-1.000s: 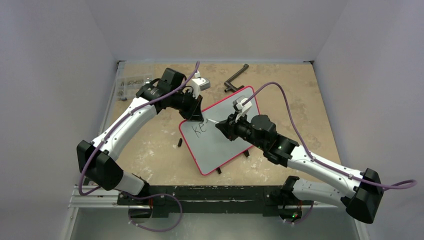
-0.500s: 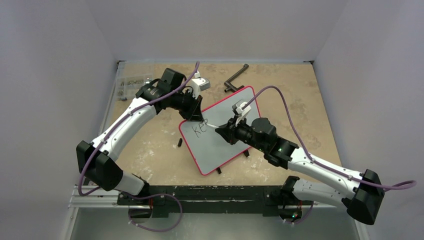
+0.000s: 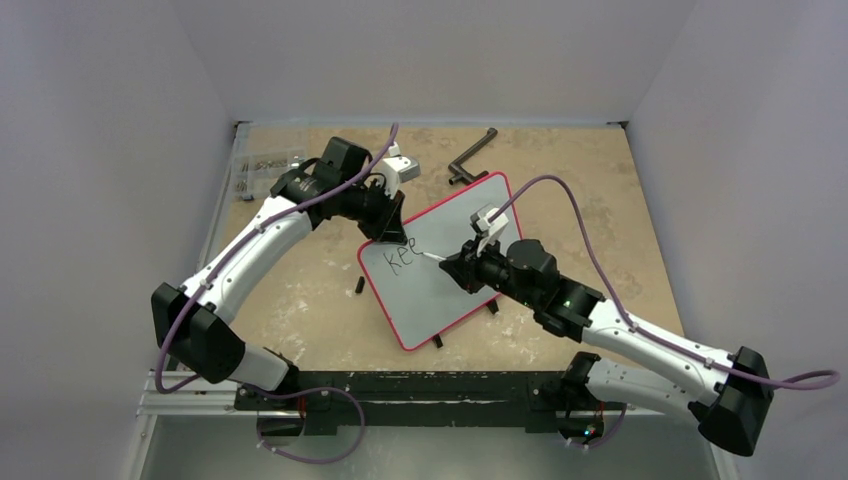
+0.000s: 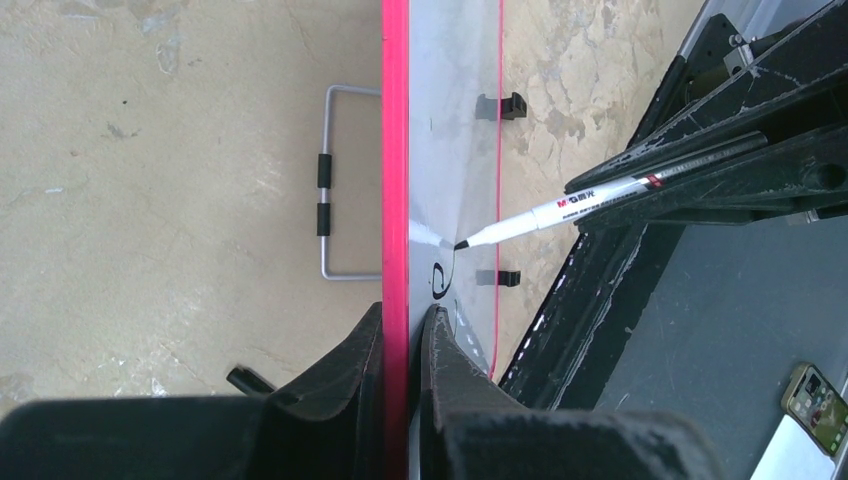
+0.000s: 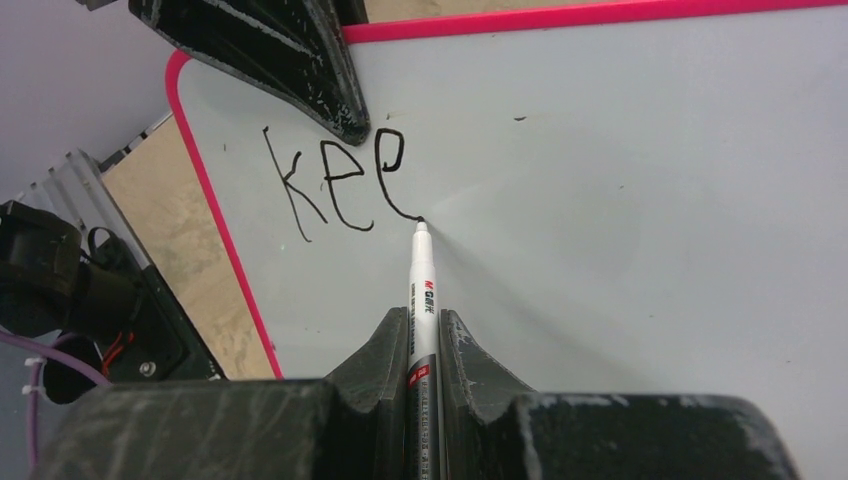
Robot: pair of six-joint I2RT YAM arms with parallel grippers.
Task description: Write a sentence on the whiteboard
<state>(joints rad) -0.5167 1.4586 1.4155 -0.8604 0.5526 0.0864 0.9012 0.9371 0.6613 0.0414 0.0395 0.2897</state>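
Fingers [image 5: 385, 345] of the right gripper [image 5: 424, 325] are clenched on a marker [image 5: 420, 265], which runs out straight between them with its black tip down on the board [image 3: 428, 300]. The tip touches the end of the tail of the last letter written. So far the sentence [image 5: 340, 190] reads "kee", in black, near the board's left corner as the top view has it.

Across that corner, the left gripper [image 4: 402, 322] is clamped on the board's red rim, one finger on the writing face and one behind it. In the right wrist view its dark finger lies just above the letters.

On the table [image 3: 300, 310], the board sits at the middle, turned at an angle, with its long edges running from near left to far right. Two small black feet [image 3: 437, 341] stick out from its near edge. Beyond the far corner lies a black crank [image 3: 472, 160], and a clear box of small parts [image 3: 262, 170] sits at the table's far left.
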